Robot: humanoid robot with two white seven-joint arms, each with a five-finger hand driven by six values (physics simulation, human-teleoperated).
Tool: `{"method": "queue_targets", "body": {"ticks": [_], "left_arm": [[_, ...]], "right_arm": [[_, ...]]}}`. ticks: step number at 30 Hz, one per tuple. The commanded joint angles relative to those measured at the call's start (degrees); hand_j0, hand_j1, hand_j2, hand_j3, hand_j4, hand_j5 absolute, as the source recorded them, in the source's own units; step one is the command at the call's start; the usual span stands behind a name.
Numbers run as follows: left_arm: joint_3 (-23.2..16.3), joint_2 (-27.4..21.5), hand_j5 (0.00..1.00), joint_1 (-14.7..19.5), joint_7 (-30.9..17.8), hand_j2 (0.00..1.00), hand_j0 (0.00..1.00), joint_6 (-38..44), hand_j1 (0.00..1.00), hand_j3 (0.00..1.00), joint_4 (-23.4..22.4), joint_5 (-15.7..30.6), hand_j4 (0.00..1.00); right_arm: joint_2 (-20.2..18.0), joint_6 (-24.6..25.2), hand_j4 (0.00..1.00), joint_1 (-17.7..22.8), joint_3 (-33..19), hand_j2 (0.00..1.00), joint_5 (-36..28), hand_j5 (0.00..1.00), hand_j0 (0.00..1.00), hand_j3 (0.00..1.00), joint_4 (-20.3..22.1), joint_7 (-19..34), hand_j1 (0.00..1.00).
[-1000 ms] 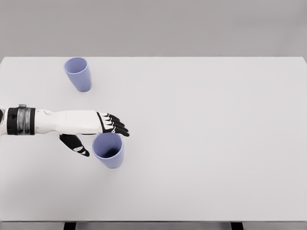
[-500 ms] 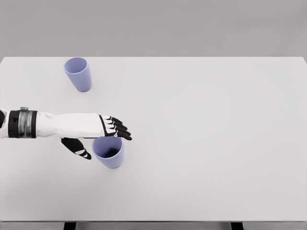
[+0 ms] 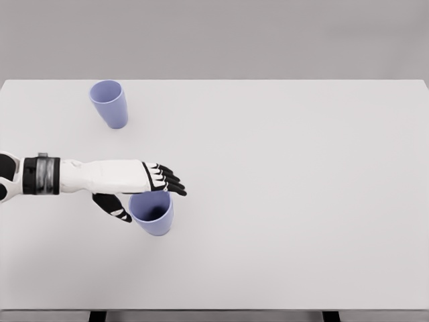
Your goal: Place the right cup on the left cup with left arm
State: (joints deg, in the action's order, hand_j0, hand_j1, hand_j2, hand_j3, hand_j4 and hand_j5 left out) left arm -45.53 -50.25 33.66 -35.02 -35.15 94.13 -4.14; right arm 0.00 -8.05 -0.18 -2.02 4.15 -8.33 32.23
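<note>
The left robot hand [image 3: 144, 191] straddles the near lilac plastic cup [image 3: 152, 212], fingers apart (ungripped); next, close, lift toward the far lilac plastic cup [image 3: 110, 103] at eleven o'clock.

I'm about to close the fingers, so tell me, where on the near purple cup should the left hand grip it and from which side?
Grip the near cup around its side wall just below the rim, coming from its left. It stands upright with its mouth open upward, and the left hand is already there, fingers over the far rim and thumb low on the left. That probably leaves its base free to go into the far cup.
</note>
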Motion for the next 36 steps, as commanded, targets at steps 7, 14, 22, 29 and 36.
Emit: {"method": "queue_targets", "body": {"ticks": [7, 14, 22, 29, 36], "left_arm": [[0.0, 0.3, 1.0, -0.7, 0.0, 1.0, 1.0, 0.1, 1.0, 1.0, -0.8, 0.3, 1.0], [0.0, 0.9, 1.0, -0.9, 0.0, 1.0, 1.0, 0.1, 1.0, 1.0, -1.4, -1.9, 1.0], [0.0, 1.3, 0.91, -1.4, 0.0, 0.91, 0.91, 0.1, 0.91, 0.91, -2.0, -1.9, 0.91], [0.7, 0.4, 0.49, -1.4, 0.0, 0.49, 0.49, 0.1, 0.49, 0.49, -1.9, 0.1, 0.49], [1.3, -0.4, 0.48, -1.8, 0.0, 0.48, 0.48, 0.1, 0.48, 0.48, -2.2, 5.1, 0.48]], "right_arm": [[0.0, 0.0, 1.0, 0.0, 0.0, 1.0, 0.1, 1.0, 1.0, 1.0, 0.0, 0.0, 1.0], [0.0, 0.0, 1.0, 0.0, 0.0, 1.0, 0.1, 1.0, 1.0, 1.0, 0.0, 0.0, 1.0], [0.0, 0.0, 1.0, 0.0, 0.0, 1.0, 0.1, 1.0, 1.0, 1.0, 0.1, 0.0, 1.0], [0.0, 0.0, 1.0, 0.0, 0.0, 1.0, 0.1, 1.0, 1.0, 1.0, 0.0, 0.0, 1.0], [0.0, 0.0, 1.0, 0.0, 0.0, 1.0, 0.1, 1.0, 1.0, 1.0, 0.0, 0.0, 1.0]]}}
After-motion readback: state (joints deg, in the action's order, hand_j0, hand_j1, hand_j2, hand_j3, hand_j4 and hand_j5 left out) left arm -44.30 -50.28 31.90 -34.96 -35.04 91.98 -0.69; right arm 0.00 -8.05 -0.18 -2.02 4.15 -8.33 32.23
